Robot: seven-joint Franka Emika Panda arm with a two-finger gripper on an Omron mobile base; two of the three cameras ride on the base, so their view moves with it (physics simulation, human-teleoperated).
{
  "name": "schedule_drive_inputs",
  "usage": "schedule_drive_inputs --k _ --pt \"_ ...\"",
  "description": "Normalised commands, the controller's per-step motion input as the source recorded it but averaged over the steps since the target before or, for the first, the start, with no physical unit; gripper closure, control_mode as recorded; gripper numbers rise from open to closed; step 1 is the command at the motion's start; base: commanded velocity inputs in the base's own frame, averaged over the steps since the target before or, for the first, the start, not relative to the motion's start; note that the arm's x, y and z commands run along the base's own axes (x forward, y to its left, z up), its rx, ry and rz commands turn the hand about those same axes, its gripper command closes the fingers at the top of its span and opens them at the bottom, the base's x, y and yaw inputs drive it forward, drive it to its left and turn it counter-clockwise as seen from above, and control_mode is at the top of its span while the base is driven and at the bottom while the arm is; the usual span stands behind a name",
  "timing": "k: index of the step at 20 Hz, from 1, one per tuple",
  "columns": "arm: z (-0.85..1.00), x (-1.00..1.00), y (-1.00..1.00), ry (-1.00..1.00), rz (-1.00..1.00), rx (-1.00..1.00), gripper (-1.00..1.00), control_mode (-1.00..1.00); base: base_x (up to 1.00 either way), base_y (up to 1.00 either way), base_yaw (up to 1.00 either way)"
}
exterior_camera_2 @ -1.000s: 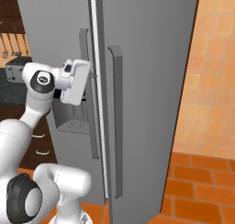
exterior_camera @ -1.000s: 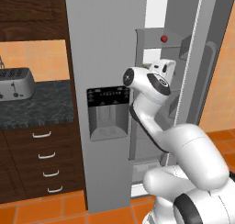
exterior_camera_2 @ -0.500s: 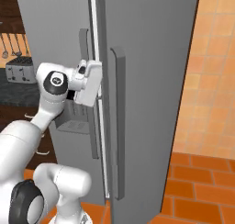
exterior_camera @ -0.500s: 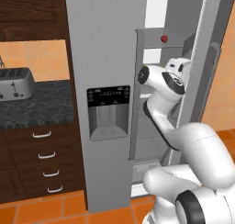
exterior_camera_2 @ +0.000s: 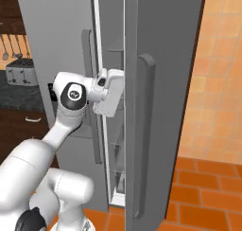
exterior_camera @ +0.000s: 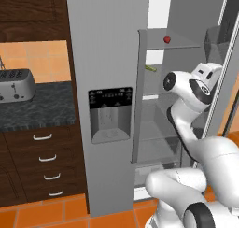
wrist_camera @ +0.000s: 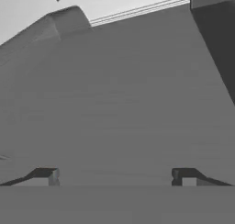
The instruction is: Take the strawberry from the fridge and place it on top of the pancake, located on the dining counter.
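Note:
The grey fridge (exterior_camera: 107, 49) stands with its right door (exterior_camera_2: 160, 83) swung part way open. On its top shelf sits the strawberry (exterior_camera: 166, 39), tiny and bright red. My white hand (exterior_camera: 207, 74) is below and to the right of the berry, at the edge of the open door, and reaches into the gap between the doors (exterior_camera_2: 111, 90). In the hand view my gripper (wrist_camera: 114, 178) is open, fingertips (wrist_camera: 46, 176) wide apart with nothing between them, close to a plain grey surface. The pancake and the dining counter are out of view.
A small yellow-green item (exterior_camera: 150, 68) lies on the shelf below the berry. The left door carries a black water dispenser (exterior_camera: 110, 114). A toaster (exterior_camera: 16, 86) stands on the black counter (exterior_camera: 42, 111) over dark drawers (exterior_camera: 44, 161). The open door's long handle (exterior_camera_2: 144, 130) faces right.
The arm has swung right from in front of the dispenser door to the right door's edge. That door now stands wider open, and more of the shelves shows.

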Motion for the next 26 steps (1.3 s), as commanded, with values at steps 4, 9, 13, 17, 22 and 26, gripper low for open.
schedule_drive_inputs --k 4,9,13,17,22,26 --pt "0.0 -0.11 -0.89 -0.08 -0.05 0.04 -1.0 -1.0 0.0 0.0 0.0" --pt "0.0 -0.03 -0.99 -0.02 -0.06 0.13 -1.0 -1.0 0.0 0.0 0.0" --pt "0.0 0.0 -0.99 0.0 -0.05 0.15 -1.0 -1.0 0.0 0.0 0.0" --pt "0.0 0.0 -0.88 -0.02 -0.04 0.16 -1.0 -1.0 0.0 0.0 0.0" --pt "0.0 -0.01 -0.64 -0.05 -0.02 0.16 -1.0 -1.0 0.0 0.0 0.0" --pt "0.0 -0.61 0.31 -0.06 0.0 0.12 -1.0 -1.0 0.0 0.0 0.0"
